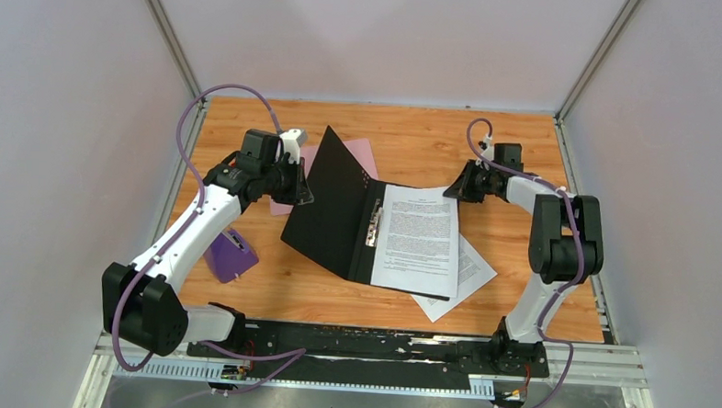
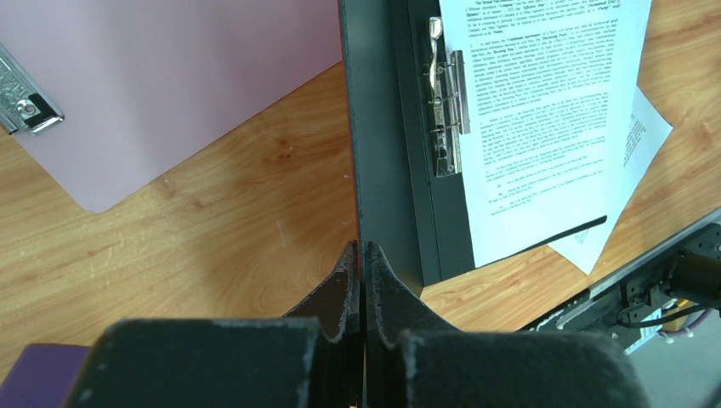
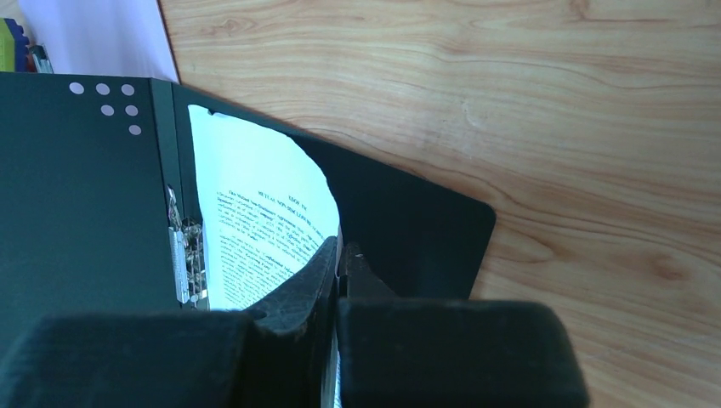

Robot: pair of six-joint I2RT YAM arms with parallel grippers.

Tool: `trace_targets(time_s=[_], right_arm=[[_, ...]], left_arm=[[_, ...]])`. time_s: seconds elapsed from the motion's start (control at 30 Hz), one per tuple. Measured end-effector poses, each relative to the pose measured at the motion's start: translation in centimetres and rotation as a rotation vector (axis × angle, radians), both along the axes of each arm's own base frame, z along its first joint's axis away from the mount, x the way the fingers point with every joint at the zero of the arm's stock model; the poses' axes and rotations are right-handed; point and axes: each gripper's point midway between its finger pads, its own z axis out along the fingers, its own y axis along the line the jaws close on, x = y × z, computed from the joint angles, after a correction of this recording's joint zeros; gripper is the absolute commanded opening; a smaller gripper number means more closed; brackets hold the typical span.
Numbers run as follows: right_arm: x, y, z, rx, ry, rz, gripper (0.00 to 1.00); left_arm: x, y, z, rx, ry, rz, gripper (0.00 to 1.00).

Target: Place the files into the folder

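A black folder [image 1: 334, 212] lies open mid-table, its left cover tilted up. My left gripper [image 1: 300, 190] is shut on that cover's edge, which shows edge-on at the closed fingertips in the left wrist view [image 2: 361, 248]. One printed white sheet [image 1: 420, 239] lies on the folder's right half beside the metal clip [image 1: 373, 225]. My right gripper [image 1: 452, 191] is shut on that sheet's far right corner, and the paper curls up at the tips in the right wrist view [image 3: 342, 246]. A second printed sheet [image 1: 474, 273] lies on the table, partly under the folder's right side.
A pink board [image 1: 359, 153] with a metal clip [image 2: 25, 106] lies behind the raised cover. A purple object [image 1: 231, 253] sits near the left arm. The black base rail [image 1: 379, 343] runs along the near edge, and walls close in the wooden table [image 1: 518, 303] on three sides.
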Motion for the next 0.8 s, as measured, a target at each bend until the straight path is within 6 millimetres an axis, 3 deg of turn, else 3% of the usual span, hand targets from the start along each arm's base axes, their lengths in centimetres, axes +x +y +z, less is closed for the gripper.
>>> trace_targets(time_s=[0.4,0.8], right_arm=[[0.3,0.7,-0.2,0.065,0.009,-0.024,0.0],[0.4,-0.7,-0.6,0.098,0.025,-0.077,0.0]], left_arm=[[0.0,0.0,0.0,0.0,-0.001,0.0,0.0],[0.0,0.0,0.0,0.0,-0.001,0.0,0.0]])
